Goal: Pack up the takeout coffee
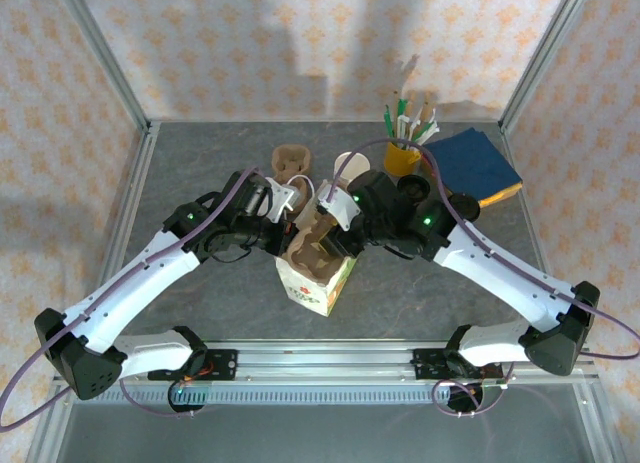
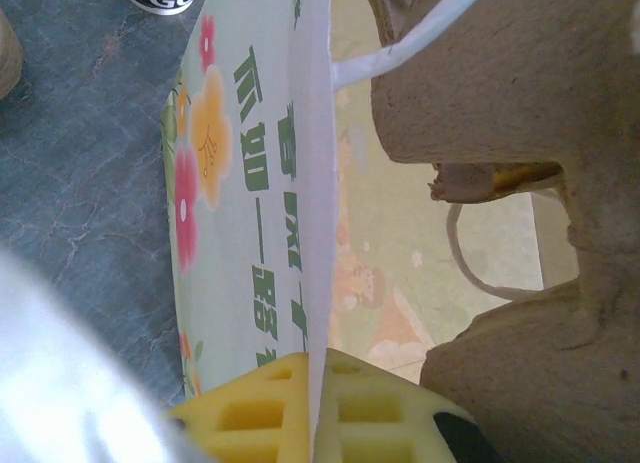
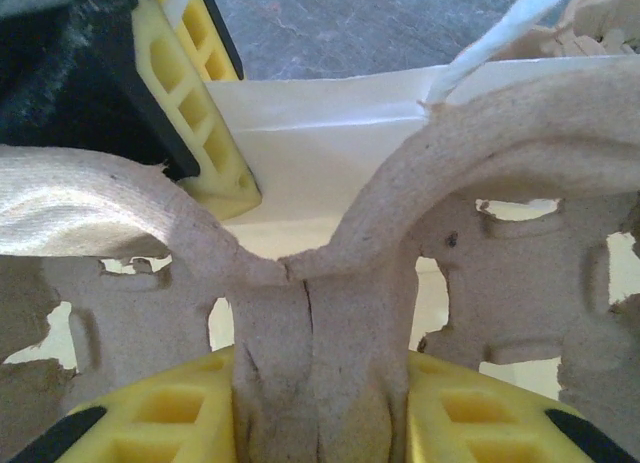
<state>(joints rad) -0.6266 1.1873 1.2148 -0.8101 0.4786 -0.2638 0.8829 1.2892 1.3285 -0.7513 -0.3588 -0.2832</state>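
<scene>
Top external view has both arms meeting over a flowered paper bag (image 1: 322, 288) that stands on the tabletop (image 1: 200, 163), and everything else is best placed from that bag. The left claw (image 2: 308, 383) is pressed together on the bag's white wall at the rim, one yellow finger outside and one inside, keeping the mouth spread. The right wrist view catches it at the bag's far rim, beside a white handle cord. The right claw (image 3: 310, 408) pinches the central ridge of a moulded pulp carrier (image 3: 310, 313), which lies roughly level in the bag's mouth, partly down inside with its arched top above the rim (no cup sits in any of the holes I can see). The takeout coffee (image 1: 413, 188) seems to be the round black-lidded thing behind the bag and off to its right, just beside the yellow cup (image 1: 402, 158) of sticks. The right arm crowds it, so I cannot be sure. It is not in the bag. By my reading the job is short of halfway, with the bag held open and the carrier going in. What remains is to settle the carrier at the bottom, let go, fetch the cup, and lower it upright into a carrier well.
</scene>
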